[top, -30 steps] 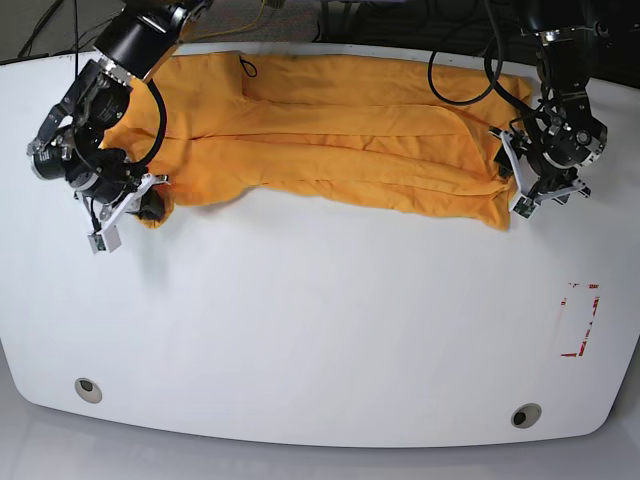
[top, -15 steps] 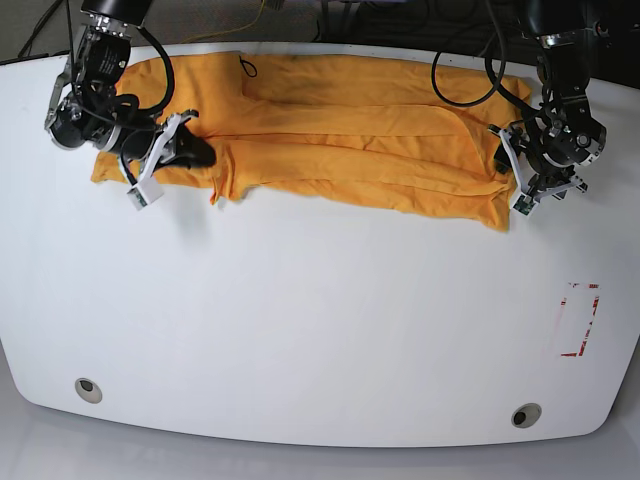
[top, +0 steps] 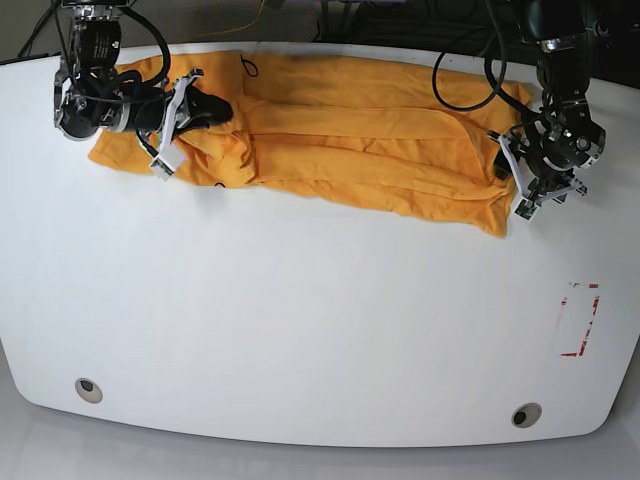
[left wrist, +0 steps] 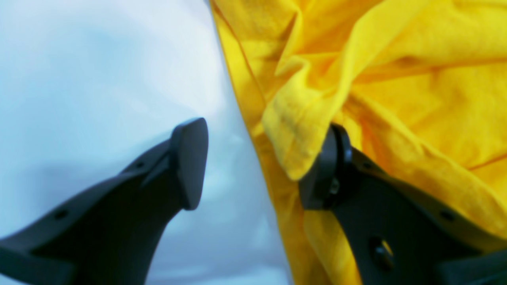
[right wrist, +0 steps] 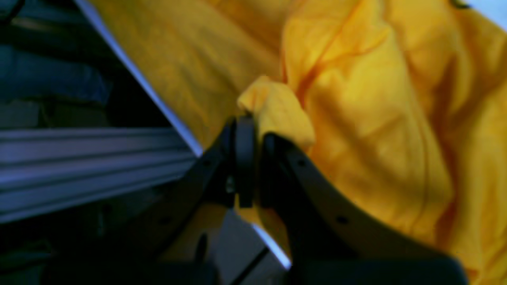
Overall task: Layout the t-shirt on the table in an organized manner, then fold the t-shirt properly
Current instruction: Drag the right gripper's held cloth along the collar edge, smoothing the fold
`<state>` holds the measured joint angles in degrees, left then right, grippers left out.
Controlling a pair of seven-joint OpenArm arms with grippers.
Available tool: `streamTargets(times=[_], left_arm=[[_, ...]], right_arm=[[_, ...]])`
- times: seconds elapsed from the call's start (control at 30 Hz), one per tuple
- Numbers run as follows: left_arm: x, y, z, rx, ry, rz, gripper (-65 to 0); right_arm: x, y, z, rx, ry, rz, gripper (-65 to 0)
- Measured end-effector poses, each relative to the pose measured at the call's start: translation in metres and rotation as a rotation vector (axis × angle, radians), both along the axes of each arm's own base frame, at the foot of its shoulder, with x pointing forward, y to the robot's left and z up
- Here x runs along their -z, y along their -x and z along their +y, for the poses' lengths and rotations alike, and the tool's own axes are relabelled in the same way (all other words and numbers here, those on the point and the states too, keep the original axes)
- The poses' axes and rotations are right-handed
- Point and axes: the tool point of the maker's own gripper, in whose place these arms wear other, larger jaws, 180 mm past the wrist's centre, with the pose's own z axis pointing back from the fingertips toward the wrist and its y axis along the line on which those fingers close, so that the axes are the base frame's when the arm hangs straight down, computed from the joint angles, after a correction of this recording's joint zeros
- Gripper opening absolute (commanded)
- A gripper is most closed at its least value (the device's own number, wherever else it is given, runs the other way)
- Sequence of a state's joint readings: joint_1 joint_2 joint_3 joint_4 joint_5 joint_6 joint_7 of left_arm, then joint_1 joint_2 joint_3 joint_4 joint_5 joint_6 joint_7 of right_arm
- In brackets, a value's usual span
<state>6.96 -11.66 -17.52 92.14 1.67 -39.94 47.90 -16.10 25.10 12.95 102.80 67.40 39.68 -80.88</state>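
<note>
A: Since the table is mostly bare, where's the shirt?

B: Bunched in a long crumpled band along the table's far edge, lengthwise layers lapping over each other (nowhere near laid out, I'd judge).

A: How will it handle?

B: Thin, soft, light cloth, by its wrinkles. It should drag easily over the glossy top but sag and fold on itself. I'd take it by hems or corners, not mid-panel.

A: And the arms?

B: The right gripper sits over the shirt's end at the table's far corner, raised and pointing along the band, jaws clamped on a small nub of fabric. The left gripper hangs at the shirt's other end, pointing down; jaws apart, one finger over bare table, the other against a hem fold. It grips nothing.
</note>
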Motion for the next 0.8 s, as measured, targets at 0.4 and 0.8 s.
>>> streamTargets(times=[0.4,0.8], left_arm=[[-0.001,-0.002,-0.002,0.003,0.009,-0.014,-31.9],[-0.001,-0.002,-0.002,0.004,0.010,-0.016,-31.9]], right_arm=[[0.003,0.015,0.000,-0.119,0.042,0.038,-57.8],[0.012,0.039,-0.002,-0.245,0.095,0.107,-27.7]])
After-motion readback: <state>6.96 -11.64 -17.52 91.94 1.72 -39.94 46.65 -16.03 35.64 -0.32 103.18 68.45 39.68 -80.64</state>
